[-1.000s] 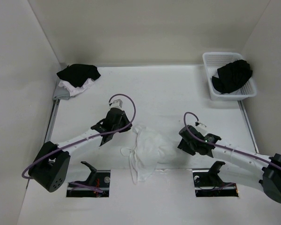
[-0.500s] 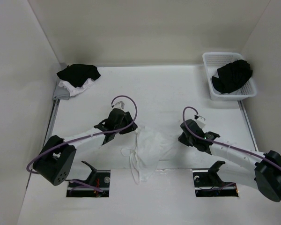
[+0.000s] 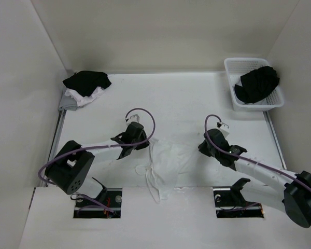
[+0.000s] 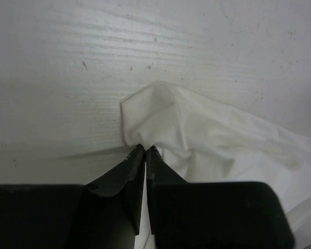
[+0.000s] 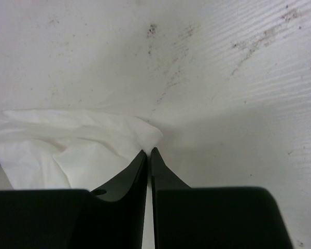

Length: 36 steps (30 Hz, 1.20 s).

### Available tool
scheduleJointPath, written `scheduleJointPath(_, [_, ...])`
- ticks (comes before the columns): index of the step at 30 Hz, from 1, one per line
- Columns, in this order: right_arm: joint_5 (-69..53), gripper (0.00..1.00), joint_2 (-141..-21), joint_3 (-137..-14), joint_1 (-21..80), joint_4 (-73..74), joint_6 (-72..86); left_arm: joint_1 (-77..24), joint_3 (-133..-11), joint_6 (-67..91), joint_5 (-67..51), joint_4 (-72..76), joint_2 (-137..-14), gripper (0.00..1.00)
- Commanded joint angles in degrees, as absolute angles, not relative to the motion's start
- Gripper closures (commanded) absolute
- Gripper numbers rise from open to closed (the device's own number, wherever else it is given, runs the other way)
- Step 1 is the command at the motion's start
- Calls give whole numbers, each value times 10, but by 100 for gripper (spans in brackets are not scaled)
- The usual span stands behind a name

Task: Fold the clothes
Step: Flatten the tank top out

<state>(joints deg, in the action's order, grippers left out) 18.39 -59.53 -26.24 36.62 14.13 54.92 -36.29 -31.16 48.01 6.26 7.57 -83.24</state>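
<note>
The clothes, a thin white tank top (image 3: 173, 161), lie stretched across the table between both arms, with the looped straps (image 3: 153, 181) trailing toward the near edge. My left gripper (image 3: 145, 144) is shut on its left corner; in the left wrist view the jaws (image 4: 145, 150) pinch a bunched fold of the tank top (image 4: 197, 135). My right gripper (image 3: 203, 147) is shut on the right corner, where the jaws (image 5: 149, 151) nip the pointed tip of the tank top (image 5: 78, 145).
A black-and-white pile of garments (image 3: 85, 87) sits at the back left corner. A white basket (image 3: 230, 70) holding a black garment (image 3: 256, 83) stands at the back right. Two cut-outs (image 3: 96, 201) lie in the near ledge by the arm bases.
Both grippers have closed on the tank top's corners. The left arm moved down.
</note>
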Motion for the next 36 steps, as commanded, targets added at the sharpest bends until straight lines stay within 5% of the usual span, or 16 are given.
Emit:
scheduleJointPath(1, [185,94,-584,-322,345,73,483,-337,-367,476,142,146,-802,98])
scheduleJointPath(11, [120,96,-728,-776,257,4,278,-245,-726,368,160,192,-805,98])
scheduleJointPath(15, [88,95,-737,-849,261,17,247,-223,-759,341,139,193,-775,96])
scheduleJointPath(22, [134,90,-632,-577,306,-26,307,-217,-567,359,129,242,-702,77])
scheduleJointPath(24, [164,82,-593,-446,357,-60,334,-216,-455,393,128,262,-665,63])
scheduleJointPath(29, [264,61,-517,-213,479,-56,430,-210,-232,462,130,246,-542,62])
scheduleJointPath(36, [258,60,-477,-214,444,18,458,-219,-182,505,156,206,-585,59])
